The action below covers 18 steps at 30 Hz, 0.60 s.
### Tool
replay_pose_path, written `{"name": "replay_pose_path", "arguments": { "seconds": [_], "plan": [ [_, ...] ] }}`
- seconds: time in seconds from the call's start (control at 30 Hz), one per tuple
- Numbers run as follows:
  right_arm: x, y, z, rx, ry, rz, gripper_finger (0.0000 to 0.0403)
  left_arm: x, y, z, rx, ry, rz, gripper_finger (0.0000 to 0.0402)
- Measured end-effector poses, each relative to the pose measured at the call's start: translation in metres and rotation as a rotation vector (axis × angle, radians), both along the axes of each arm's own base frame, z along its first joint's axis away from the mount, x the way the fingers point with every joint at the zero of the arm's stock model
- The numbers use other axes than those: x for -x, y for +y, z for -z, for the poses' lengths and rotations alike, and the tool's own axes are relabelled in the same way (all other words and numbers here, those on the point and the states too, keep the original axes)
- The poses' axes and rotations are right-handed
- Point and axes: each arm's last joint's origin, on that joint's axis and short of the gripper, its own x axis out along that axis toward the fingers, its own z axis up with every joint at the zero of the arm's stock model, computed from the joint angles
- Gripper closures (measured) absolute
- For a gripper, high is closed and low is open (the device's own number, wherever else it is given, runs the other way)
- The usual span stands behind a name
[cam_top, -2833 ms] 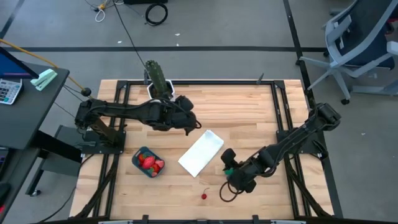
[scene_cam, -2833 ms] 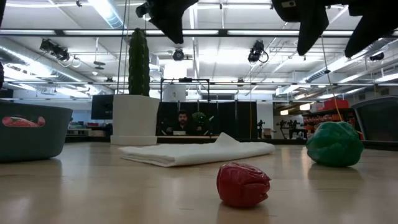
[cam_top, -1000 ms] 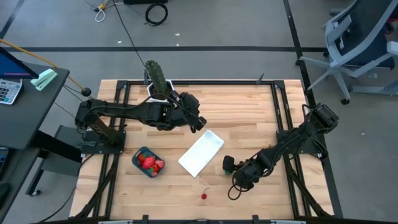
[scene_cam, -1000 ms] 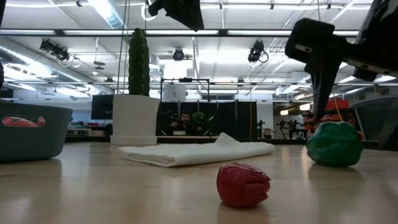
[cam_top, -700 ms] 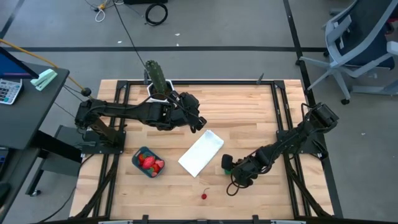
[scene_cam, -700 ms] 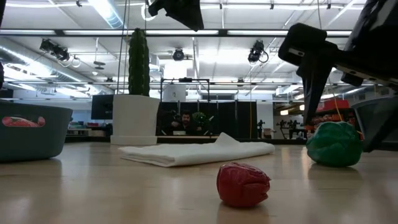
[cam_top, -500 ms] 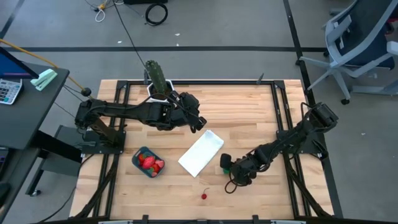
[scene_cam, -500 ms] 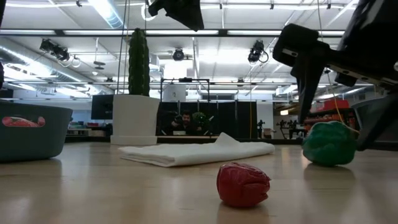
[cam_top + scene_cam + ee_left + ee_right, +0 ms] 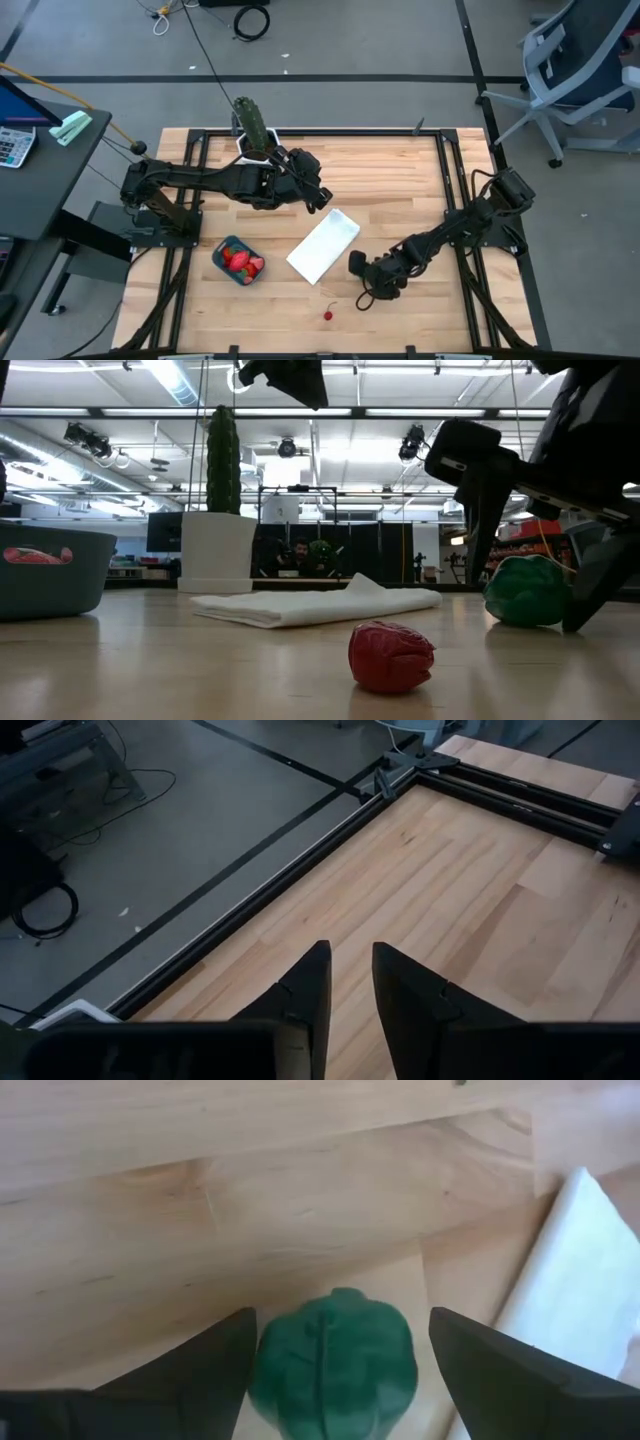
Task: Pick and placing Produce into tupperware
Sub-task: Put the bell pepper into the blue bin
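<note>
The green piece [image 9: 527, 592] rests on the table between the fingers of my open right gripper [image 9: 535, 565], which slants down over it; the wrist view shows the green piece [image 9: 335, 1365] between the two fingers of the gripper [image 9: 342, 1330]. From above, my right gripper [image 9: 357, 266] hides it. A red fruit [image 9: 391, 656] lies alone near the front edge, also seen from above [image 9: 328, 315]. The teal tub [image 9: 238, 260] holds several red strawberries. My left gripper [image 9: 320, 195] hovers high over the far middle, fingers narrowly open [image 9: 350, 970], holding nothing. My right gripper stands astride the green piece, slanting down from the table's right. One finger [image 9: 215, 1360] lies close against the piece's side [image 9: 262, 1365]; I cannot tell whether it touches. The piece sits on the table.
A white flat panel [image 9: 323, 245] lies between the tub and the right gripper, just beside the green piece. A tall green cactus [image 9: 250, 120] in a white pot [image 9: 217, 550] stands at the far edge. Bare wood stretches along the near edge and on the right.
My right gripper has come down and moved toward the table's left, so that its open fingers now stand on either side of the green piece. The green piece has shifted slightly toward the table's left. The left arm has risen and shifted sideways a little.
</note>
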Motion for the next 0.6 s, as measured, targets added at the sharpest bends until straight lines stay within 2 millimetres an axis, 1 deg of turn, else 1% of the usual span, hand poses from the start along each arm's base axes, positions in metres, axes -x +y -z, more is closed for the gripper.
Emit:
{"name": "replay_pose_path", "arguments": {
  "seconds": [0.2,0.4,0.6],
  "plan": [
    [0.0,-0.0013,-0.0036,-0.023,-0.011,0.043,0.0096,-0.0001,0.0,-0.0001,0.0,-0.001,0.0,0.031],
    [0.0001,-0.0016,-0.0027,-0.033,-0.004,0.061,0.0098,-0.0001,0.0,-0.0001,0.0,-0.001,0.0,0.0316],
    [0.0007,-0.0019,-0.002,-0.068,0.011,0.135,0.0124,-0.0001,0.0,-0.0001,0.0,-0.001,0.0,0.0321]
  ]
}}
